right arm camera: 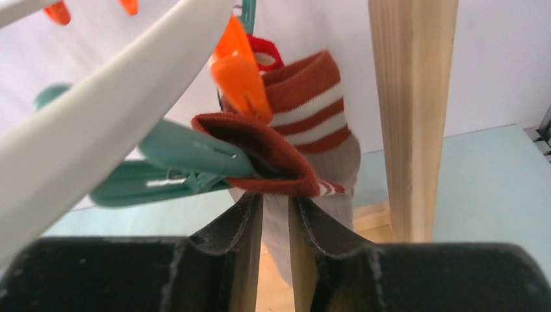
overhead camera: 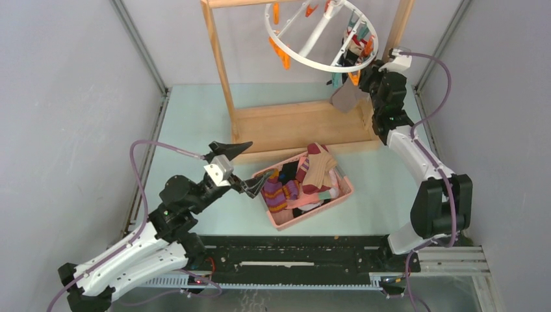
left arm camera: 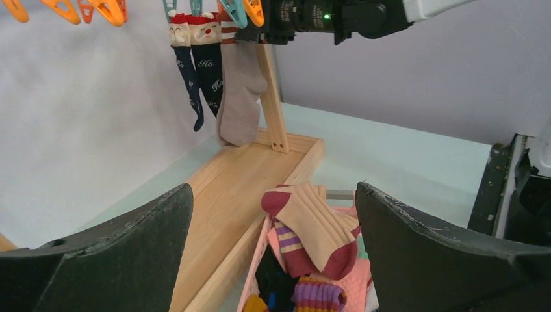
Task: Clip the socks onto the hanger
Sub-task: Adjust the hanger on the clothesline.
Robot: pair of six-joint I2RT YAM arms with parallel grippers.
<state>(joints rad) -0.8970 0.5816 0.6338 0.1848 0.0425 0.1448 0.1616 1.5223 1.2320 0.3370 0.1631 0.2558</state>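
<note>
Grey walls (overhead camera: 65, 97), pale green tabletop (overhead camera: 195, 117)

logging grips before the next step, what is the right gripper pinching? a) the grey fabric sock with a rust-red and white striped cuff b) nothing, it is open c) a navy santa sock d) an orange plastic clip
A: in the right wrist view the right gripper is closed on the grey fabric sock with a rust-red and white striped cuff, just below the cuff, beside a teal plastic clip.

Grey sock (right arm camera: 305, 107) with rust-white striped cuff; teal clip (right arm camera: 188, 153); white hanger (right arm camera: 97, 110).
</note>
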